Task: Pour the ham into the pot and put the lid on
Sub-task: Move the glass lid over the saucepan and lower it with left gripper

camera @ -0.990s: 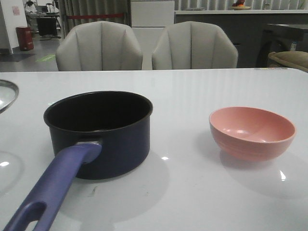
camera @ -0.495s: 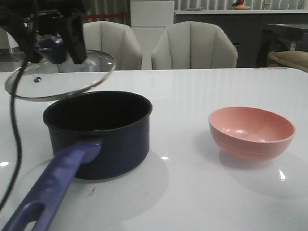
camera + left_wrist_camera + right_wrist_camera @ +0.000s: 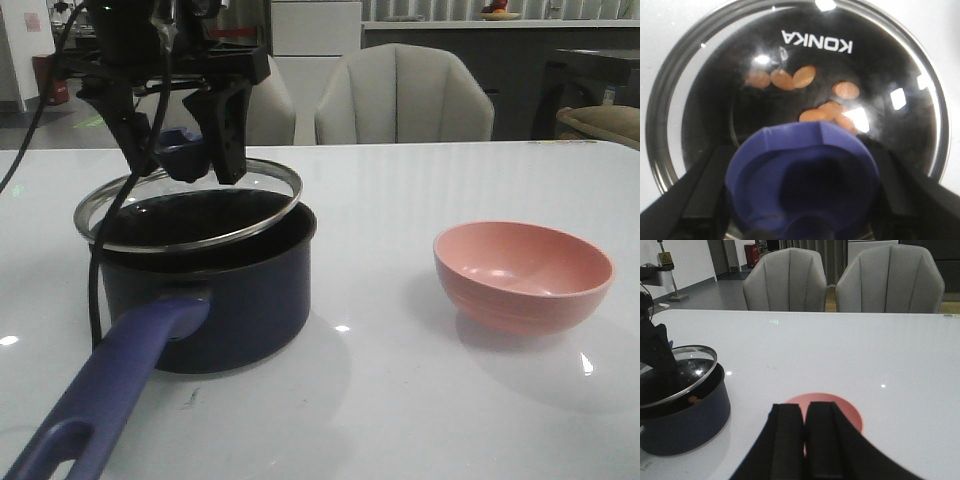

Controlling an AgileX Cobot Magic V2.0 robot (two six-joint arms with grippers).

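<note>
The left gripper (image 3: 186, 150) is clamped on the purple-blue knob (image 3: 183, 153) of the lid (image 3: 190, 205), its two black fingers (image 3: 228, 125) pressed against either side of the knob, and it holds the lid tilted just above the pot (image 3: 205, 280), the lower edge over the handle side and the far edge raised. In the front view the lid's steel rim sits almost level with the pot's rim on the near side; whether it touches there cannot be told. Through the glass in the left wrist view, the ham (image 3: 805, 92) shows as several small orange-pink chunks lying on the black floor of the pot, below white lettering printed on the glass. The pot stands on the white table (image 3: 420, 400) at the left, its long purple-blue handle (image 3: 110, 390) reaching toward the camera with a hole at its end. The right gripper (image 3: 805, 435) hangs apart from all of this, its black fingers pressed together with nothing between them, on the near side of the pink bowl (image 3: 523, 275). The bowl rests on the table well to the right of the pot, and what shows of its inside is bare. Behind the table stand two grey chairs (image 3: 405, 95).
</note>
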